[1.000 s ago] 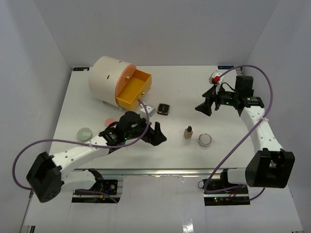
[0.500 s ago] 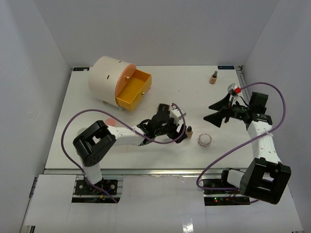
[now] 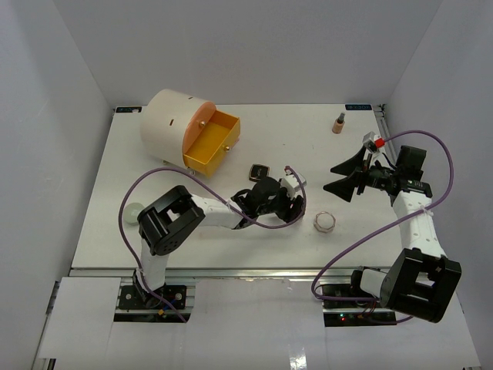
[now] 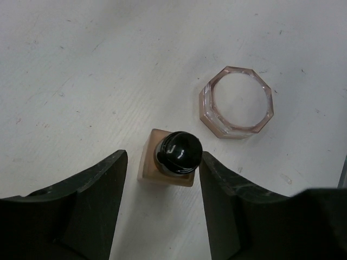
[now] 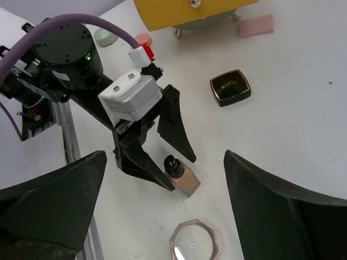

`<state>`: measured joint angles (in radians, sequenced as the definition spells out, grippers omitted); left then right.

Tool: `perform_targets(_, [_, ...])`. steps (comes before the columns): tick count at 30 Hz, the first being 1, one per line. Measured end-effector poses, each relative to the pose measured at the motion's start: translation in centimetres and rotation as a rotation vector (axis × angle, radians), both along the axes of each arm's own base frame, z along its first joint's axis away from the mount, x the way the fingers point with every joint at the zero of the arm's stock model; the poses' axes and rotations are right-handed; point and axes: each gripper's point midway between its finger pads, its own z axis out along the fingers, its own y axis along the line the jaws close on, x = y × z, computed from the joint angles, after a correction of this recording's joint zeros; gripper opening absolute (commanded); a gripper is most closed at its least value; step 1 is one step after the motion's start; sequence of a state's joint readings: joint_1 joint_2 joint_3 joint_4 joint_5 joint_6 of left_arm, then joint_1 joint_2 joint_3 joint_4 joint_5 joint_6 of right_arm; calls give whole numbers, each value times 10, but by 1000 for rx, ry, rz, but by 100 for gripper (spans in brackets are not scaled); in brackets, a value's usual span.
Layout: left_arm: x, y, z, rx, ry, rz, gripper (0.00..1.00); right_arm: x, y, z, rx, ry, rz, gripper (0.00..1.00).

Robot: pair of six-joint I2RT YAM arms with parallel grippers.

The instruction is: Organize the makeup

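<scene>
**Left claw around tan bottle, no clamp**

Left gripper (image 4: 162, 156) was down at the table, mid-front. Jaws apart, one either side of an upright tan bottle (image 4: 162, 172) with a dark cap. The left wrist view showed a clear gap on one side. The other finger (image 4: 217, 195) sat right by the cap, and I couldn't tell if it touched.

Clear jar (image 4: 237, 102), octagonal, stood just beside the bottle, outside the jaws.

Right gripper (image 3: 330, 177) hung over the right side of the table, jaws wide apart and nothing between them.

Second tan bottle (image 3: 337, 123) stood upright near the far right corner, well apart from everything else. Black-gold compact (image 3: 259, 170) lay flat just beyond the left gripper. Pink pad (image 5: 256, 25) lay by the feet of the cream cylinder (image 3: 173, 123), far left. Its yellow drawer (image 3: 212, 142) stood out.
</scene>
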<state>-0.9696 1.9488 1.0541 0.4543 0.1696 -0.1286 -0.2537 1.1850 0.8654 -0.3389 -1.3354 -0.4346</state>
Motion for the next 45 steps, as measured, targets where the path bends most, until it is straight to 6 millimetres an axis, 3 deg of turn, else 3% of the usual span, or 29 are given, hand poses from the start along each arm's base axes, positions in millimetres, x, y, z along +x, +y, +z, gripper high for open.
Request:
perform_targets(9, [-5, -6, -1, 1, 13, -40, 11, 0, 0, 0, 5, 8, 1, 95])
perform_targets(13, [-6, -7, -1, 14, 28, -49, 1, 0, 0, 0, 6, 9, 1, 94])
perform_targets(17, [-5, 1, 1, 54, 49, -35, 0, 0, 0, 0, 3, 10, -4, 94])
perform_targets(20, [-5, 21, 10, 113, 75, -8, 0, 1, -1, -1, -1, 10, -9, 94])
perform_targets(22, [3, 41, 28, 143, 81, 33, 0, 2, -2, -2, -6, 11, -15, 94])
perform_targets(30, [85, 130, 163, 138, -66, 353, 0, 2, -3, -1, -17, 7, -28, 93])
perform_targets(33, [109, 165, 200, 161, -121, 488, 0, 2, -3, 0, -17, 5, -29, 93])
perform_targets(39, [136, 215, 217, 317, -141, 663, 0, 1, -3, 0, -15, 10, -32, 93])
perform_targets(45, [159, 235, 200, 509, -111, 749, 0, 0, -3, -2, -11, 20, -33, 93])
